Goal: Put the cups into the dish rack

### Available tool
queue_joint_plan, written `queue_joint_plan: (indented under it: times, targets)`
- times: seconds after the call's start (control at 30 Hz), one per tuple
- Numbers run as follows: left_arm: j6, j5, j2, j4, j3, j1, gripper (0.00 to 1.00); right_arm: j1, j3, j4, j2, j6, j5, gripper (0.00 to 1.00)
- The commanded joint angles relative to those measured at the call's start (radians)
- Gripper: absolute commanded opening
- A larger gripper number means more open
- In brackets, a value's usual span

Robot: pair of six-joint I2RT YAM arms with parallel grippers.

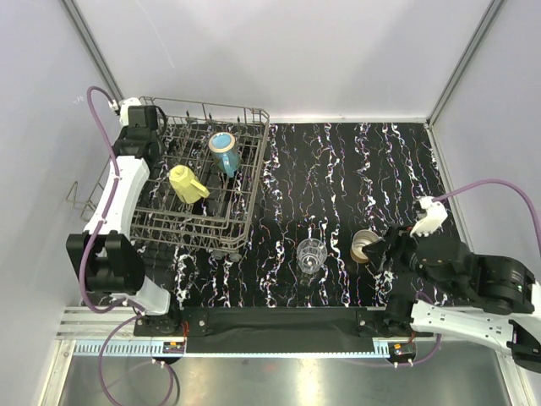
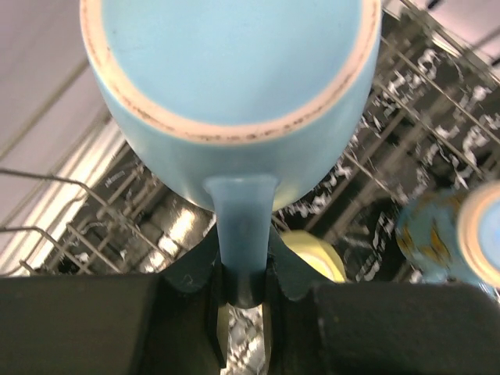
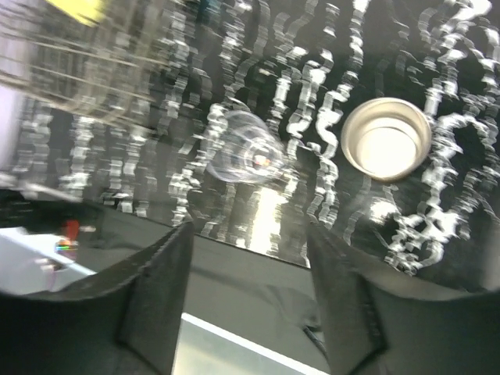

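Closest to the left wrist camera is the light-blue mug (image 2: 234,78), seen from its bottom, with a cream ring around the base. Its handle points down between the jaws of the left gripper (image 2: 241,301), which are clamped on it. This gripper hangs over the far left corner of the dish rack (image 1: 250,173), and the wires of the rack show below the mug. The dish rack stands on the far left part of the counter (image 1: 363,161). Inside it a teal mug (image 1: 222,152) sits bottom up toward the far side, and a yellow mug (image 1: 188,183) lies tilted near the middle. A clear glass tumbler (image 1: 311,255) and a shiny metal cup (image 1: 363,246) stand close to the near edge, right of the middle, a little apart from each other; the metal cup has its mouth up. The right gripper (image 3: 248,234) is high above the counter, well clear of the metal cup. Its jaws are apart and hold nothing.
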Motion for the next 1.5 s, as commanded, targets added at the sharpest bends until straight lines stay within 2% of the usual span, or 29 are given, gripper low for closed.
queue_joint_plan:
  times: [0.0,0.1,0.23,0.43,0.47,0.6,0.8,0.93,1.2,1.3,1.33,1.37,1.47]
  targets:
    - [0.058,-0.091,0.037,0.221,0.019,0.021,0.0,0.007,0.013,-0.094,0.065,0.038,0.074,0.68]
    - [0.054,-0.036,0.06,0.277,0.021,0.059,0.0,0.008,0.028,-0.143,0.091,0.078,0.113,0.74]
    - [0.03,0.018,0.097,0.313,0.018,0.099,0.0,0.008,0.042,-0.195,0.05,0.153,0.142,0.78]
    - [0.038,0.046,0.177,0.37,0.007,0.122,0.0,0.007,-0.01,-0.169,-0.041,0.225,0.111,0.79]
    - [0.028,0.044,0.189,0.368,0.01,0.125,0.0,0.007,-0.018,-0.157,-0.041,0.204,0.102,0.87]
    - [-0.004,0.064,0.249,0.35,0.042,0.139,0.0,0.007,-0.007,-0.13,0.05,0.118,0.076,1.0]
    - [-0.061,0.052,0.304,0.328,0.073,0.139,0.0,0.008,0.042,-0.091,0.255,-0.06,0.077,1.0]
    - [-0.11,0.05,0.324,0.304,0.088,0.139,0.0,0.007,0.043,-0.04,0.268,-0.098,0.076,1.0]
    - [-0.107,0.006,0.404,0.219,0.149,0.141,0.0,0.008,0.063,0.001,0.263,-0.144,0.13,1.0]
    - [-0.11,-0.016,0.421,0.189,0.168,0.141,0.09,0.007,0.073,0.012,0.303,-0.187,0.114,1.0]
    - [-0.111,-0.022,0.427,0.176,0.174,0.139,0.17,0.007,0.085,0.012,0.32,-0.216,0.108,1.0]
    - [-0.111,-0.027,0.437,0.154,0.186,0.139,0.2,0.007,0.092,0.012,0.337,-0.232,0.104,1.0]
    - [-0.114,-0.017,0.45,0.13,0.194,0.141,0.24,0.005,0.114,0.052,0.396,-0.299,0.087,1.0]
